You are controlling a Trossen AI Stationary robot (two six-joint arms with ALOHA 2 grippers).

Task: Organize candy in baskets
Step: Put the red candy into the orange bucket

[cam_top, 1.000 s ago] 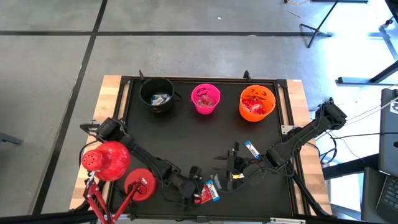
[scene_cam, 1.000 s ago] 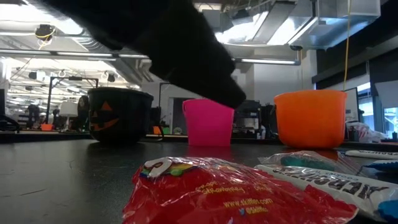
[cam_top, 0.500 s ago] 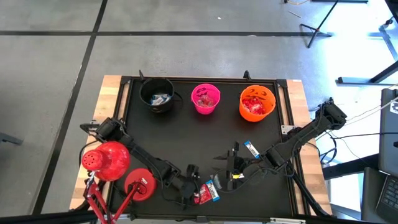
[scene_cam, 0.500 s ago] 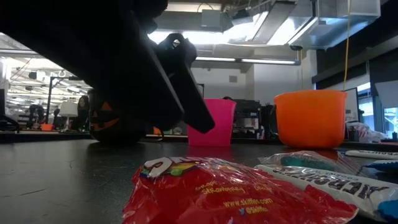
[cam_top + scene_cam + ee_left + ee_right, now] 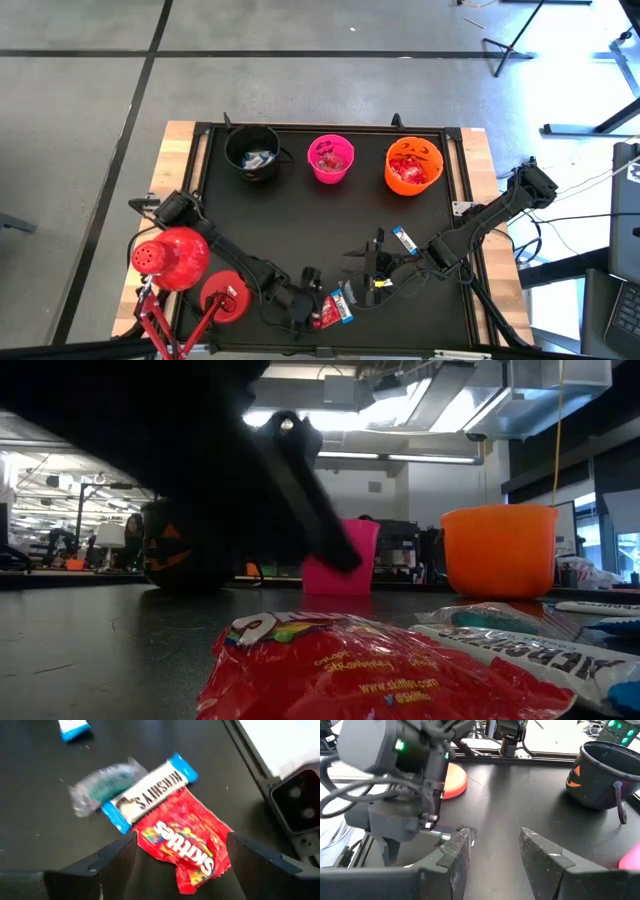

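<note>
While left gripper (image 5: 180, 855) gapes wide at red candy (image 5: 187, 842), blue-white bar (image 5: 147, 792) touching, red lamp (image 5: 170, 258) beside.

Both arms are dark, built of slim black links with bulkier joints, and thin black cables loop alongside them. The left arm (image 5: 215, 250) has a grey, boxy wrist housing with a small green light glowing on it, and wires run down its side. The left gripper (image 5: 180, 857) has two broad, flat, dark grey fingers (image 5: 107, 862) with blunt, angled tips. The right arm (image 5: 490, 215) ends in a black block at its base. The right gripper (image 5: 492, 852) carries two matte grey fingers (image 5: 457, 847) with squared ends.
</note>
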